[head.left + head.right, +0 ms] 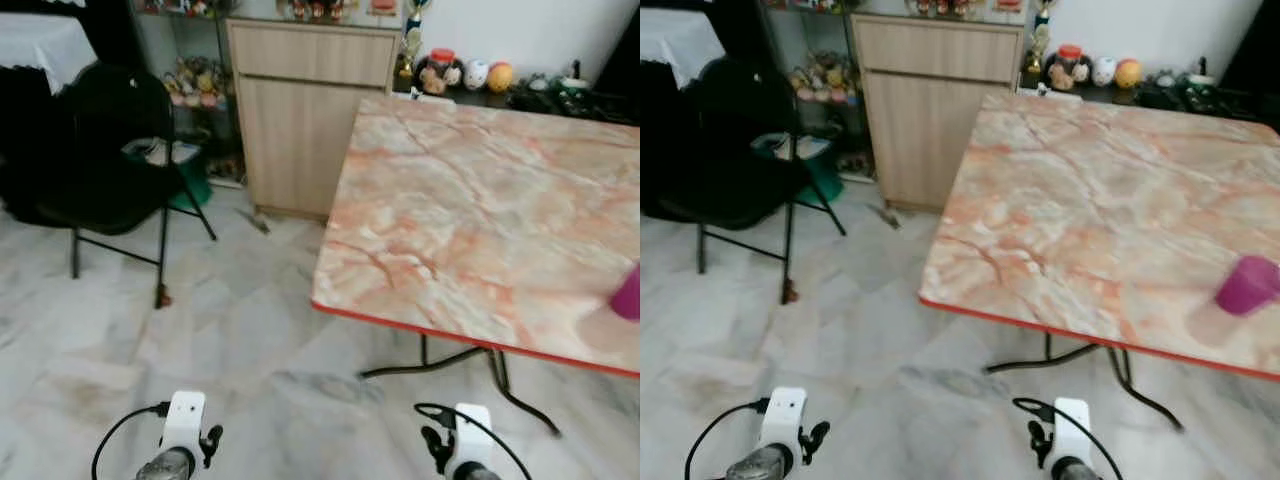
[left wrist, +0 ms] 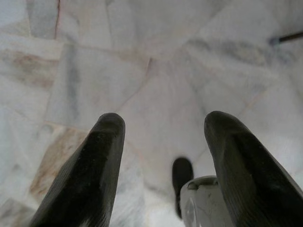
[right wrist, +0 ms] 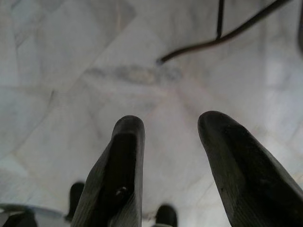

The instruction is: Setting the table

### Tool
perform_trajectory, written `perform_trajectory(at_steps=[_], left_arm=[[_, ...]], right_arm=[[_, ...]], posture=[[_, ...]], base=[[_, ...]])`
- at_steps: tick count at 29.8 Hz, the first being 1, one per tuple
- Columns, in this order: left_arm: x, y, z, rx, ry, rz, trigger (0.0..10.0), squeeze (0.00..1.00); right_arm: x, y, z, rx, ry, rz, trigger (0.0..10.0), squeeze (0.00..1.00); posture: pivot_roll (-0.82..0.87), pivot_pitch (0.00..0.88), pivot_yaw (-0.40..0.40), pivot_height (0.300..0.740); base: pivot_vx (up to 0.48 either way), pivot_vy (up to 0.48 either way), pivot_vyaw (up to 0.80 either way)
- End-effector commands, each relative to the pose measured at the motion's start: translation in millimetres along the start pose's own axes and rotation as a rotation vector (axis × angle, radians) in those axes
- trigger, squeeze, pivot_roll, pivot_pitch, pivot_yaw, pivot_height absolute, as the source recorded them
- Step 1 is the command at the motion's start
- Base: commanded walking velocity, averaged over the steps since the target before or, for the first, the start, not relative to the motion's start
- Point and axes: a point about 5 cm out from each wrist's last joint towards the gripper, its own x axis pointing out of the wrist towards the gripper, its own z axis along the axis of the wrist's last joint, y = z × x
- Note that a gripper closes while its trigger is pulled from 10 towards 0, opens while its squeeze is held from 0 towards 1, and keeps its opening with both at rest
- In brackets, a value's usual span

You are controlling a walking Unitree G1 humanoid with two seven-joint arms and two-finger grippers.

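So both our arms are hanging low with the wrists pointing down at the marble floor (image 1: pixel 200 330). The left hand (image 2: pixel 163 142) has its two black fingers spread apart with nothing between them, and the right hand (image 3: pixel 170 137) is the same, fingers apart over bare floor tiles. In front of us and a bit to the right is the desk (image 1: pixel 1090 200), with a pink and cream marble-look top, a red edge and thin black metal legs. Sitting on it close to the near edge, way over on the right, is a purple cup (image 1: pixel 1245 284), standing upright. Past the desk's far left corner there's a light wooden cabinet (image 1: pixel 305 110), and a row of small figurines and jars (image 1: pixel 465 73) lines up along the wall behind the desk. Off to our left stands a black folding chair (image 1: pixel 110 160), well apart from the desk.
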Motion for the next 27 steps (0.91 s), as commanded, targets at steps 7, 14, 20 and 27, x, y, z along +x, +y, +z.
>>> perform_trajectory(at_steps=[7, 14, 20, 27], left_arm=[[1.7, -8.7, 3.9, 0.005, -0.008, -0.035, 10.0, 0.0], [1.9, -13.4, 4.0, 0.03, -0.007, -0.071, 10.0, 0.0], [2.4, -15.1, 7.4, 0.032, -0.027, -0.079, 10.0, 0.0], [2.5, -15.7, 7.6, 0.025, -0.029, -0.079, 10.0, 0.0]], right_arm=[[-7.1, -9.2, -18.2, 0.01, 0.058, -0.028, 10.0, 0.0], [-7.5, -8.1, -17.7, 0.024, 0.036, -0.025, 10.0, 0.0], [-7.2, -8.4, -17.6, 0.042, 0.036, -0.035, 10.0, 0.0], [-7.1, -9.1, -16.8, 0.047, 0.032, -0.045, 10.0, 0.0]], posture=[[0.03, 0.0, -0.006, 0.74], [0.03, 0.0, 0.0, 0.74], [0.03, 0.0, -0.003, 0.74], [0.03, 0.0, -0.003, 0.74]], base=[[0.0, 0.0, 0.0], [0.0, 0.0, 0.0], [0.0, -0.107, 0.0], [0.0, -0.356, -0.52]])
